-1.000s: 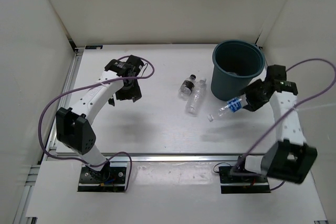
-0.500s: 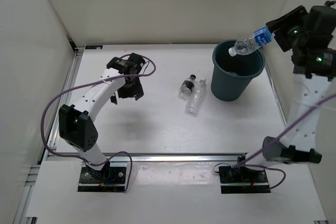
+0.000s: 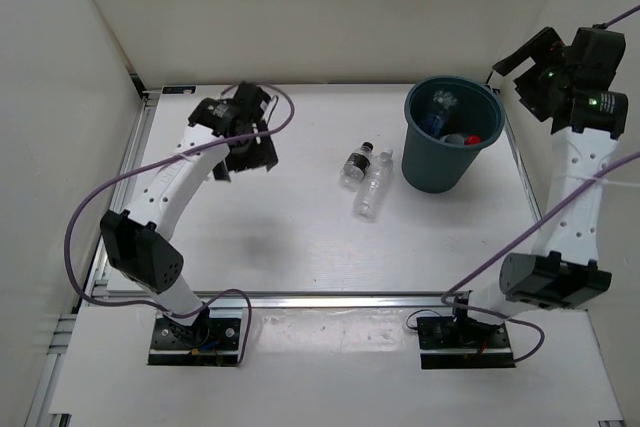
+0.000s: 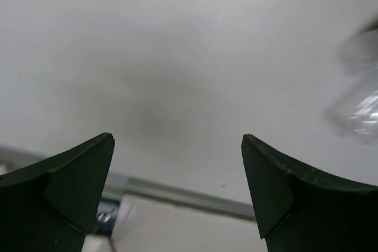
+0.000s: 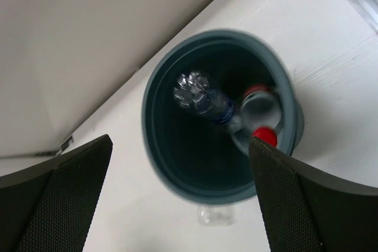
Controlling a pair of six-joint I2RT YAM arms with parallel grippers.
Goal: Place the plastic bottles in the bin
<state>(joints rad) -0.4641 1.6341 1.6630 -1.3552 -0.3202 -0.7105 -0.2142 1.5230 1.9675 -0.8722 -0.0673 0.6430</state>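
From above, the teal bin [image 3: 428,162] stands far right on the white table [image 3: 300,237], holding a blue-labelled bottle [image 3: 436,117] and a red-capped bottle [image 3: 466,137]. Just left of it lie a dark-capped bottle [image 3: 357,163] and a clear bottle [image 3: 371,190]. The left claw [image 3: 248,152] hangs open at far left, and the right claw [image 3: 517,75] is raised beside the bin's rim. White walls [image 3: 300,7] enclose everything. The left wrist view shows spread, empty jaws over bare table, a blurred bottle [image 4: 357,101] at right and a metal rail [image 4: 177,190] below. The right wrist view looks between wide, empty jaws into the bin at both bottles.
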